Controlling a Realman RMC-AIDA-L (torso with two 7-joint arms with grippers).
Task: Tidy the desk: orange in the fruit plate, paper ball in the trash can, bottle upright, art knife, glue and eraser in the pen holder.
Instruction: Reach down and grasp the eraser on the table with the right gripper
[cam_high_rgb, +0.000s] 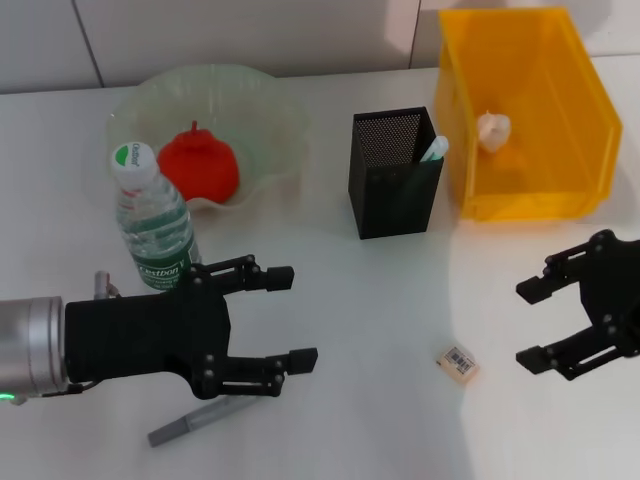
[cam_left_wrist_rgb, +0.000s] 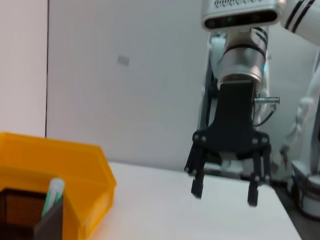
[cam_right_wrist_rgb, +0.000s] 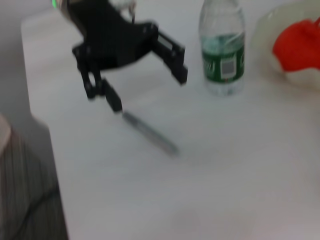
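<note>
The orange (cam_high_rgb: 200, 163) lies in the pale-green fruit plate (cam_high_rgb: 265, 120) at the back left. The bottle (cam_high_rgb: 152, 222) stands upright in front of the plate, and also shows in the right wrist view (cam_right_wrist_rgb: 222, 47). The paper ball (cam_high_rgb: 493, 130) lies in the yellow trash can (cam_high_rgb: 560, 120). A white-green glue stick (cam_high_rgb: 434, 149) leans in the black mesh pen holder (cam_high_rgb: 393, 172). The eraser (cam_high_rgb: 458, 362) lies on the table. The grey art knife (cam_high_rgb: 192, 422) lies under my open, empty left gripper (cam_high_rgb: 290, 320). My right gripper (cam_high_rgb: 535, 325) is open, right of the eraser.
The white table (cam_high_rgb: 350, 300) ends at a tiled wall behind the plate and can. In the left wrist view the right gripper (cam_left_wrist_rgb: 225, 192) hangs above the table beyond the trash can (cam_left_wrist_rgb: 75, 170).
</note>
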